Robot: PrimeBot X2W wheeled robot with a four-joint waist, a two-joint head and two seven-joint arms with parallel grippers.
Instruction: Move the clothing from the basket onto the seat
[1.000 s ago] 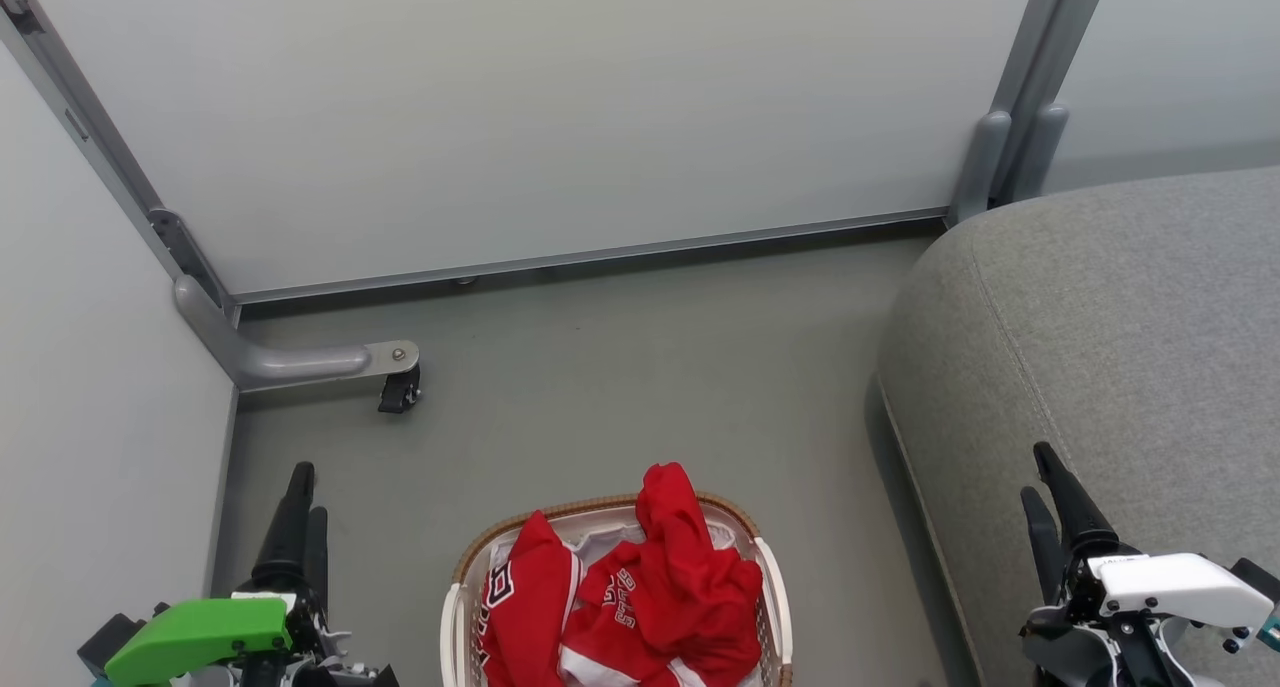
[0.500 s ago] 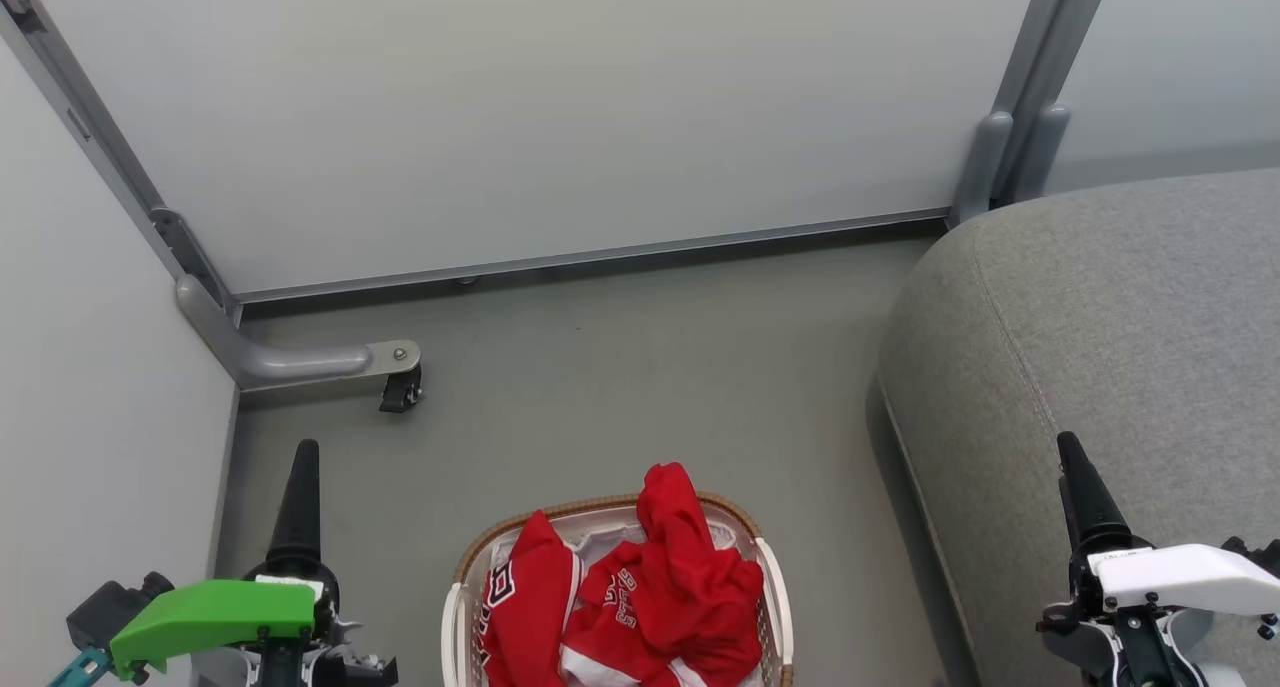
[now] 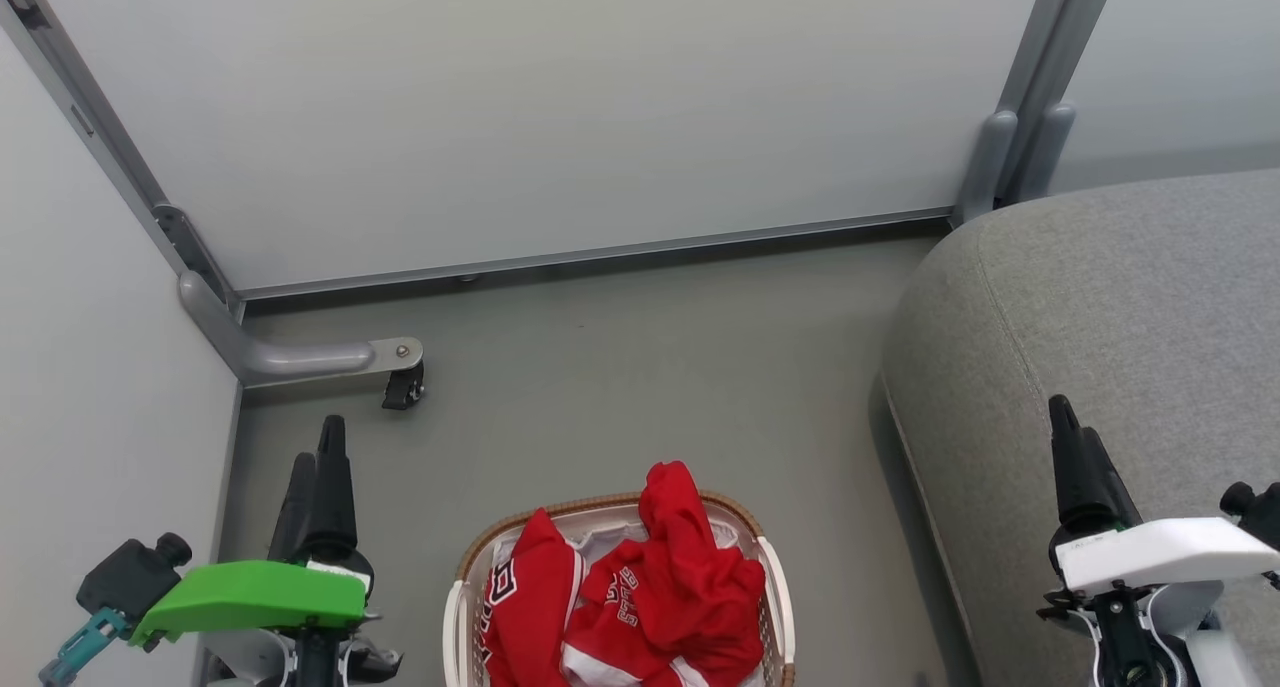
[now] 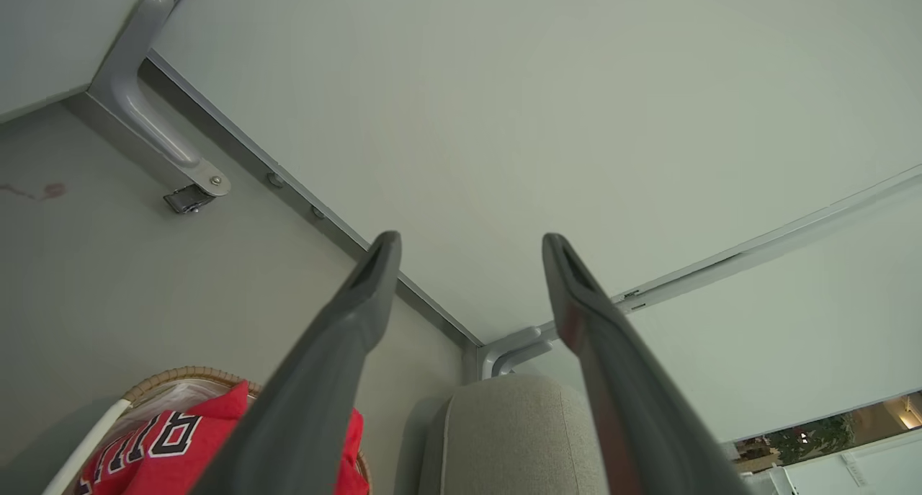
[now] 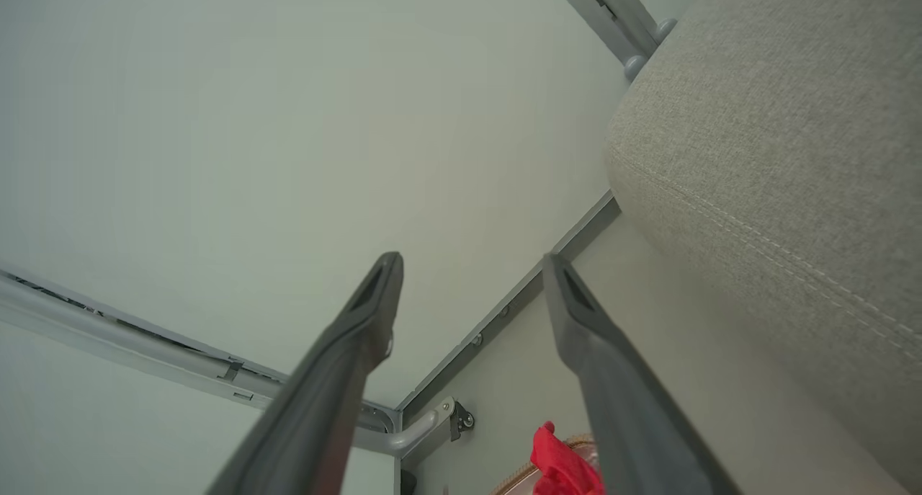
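The clothing (image 3: pixel 640 587) lies heaped in the basket (image 3: pixel 600 502) on the floor (image 3: pixel 620 367) near the seat (image 3: pixel 1100 297), and with the left gripper (image 4: pixel 470 241) and right gripper (image 5: pixel 470 259) both spread wide and empty, one should descend on the highest fold and pinch deep.

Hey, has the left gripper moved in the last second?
Yes. The left gripper has moved up the head view, its tips now closer to the partition's caster.
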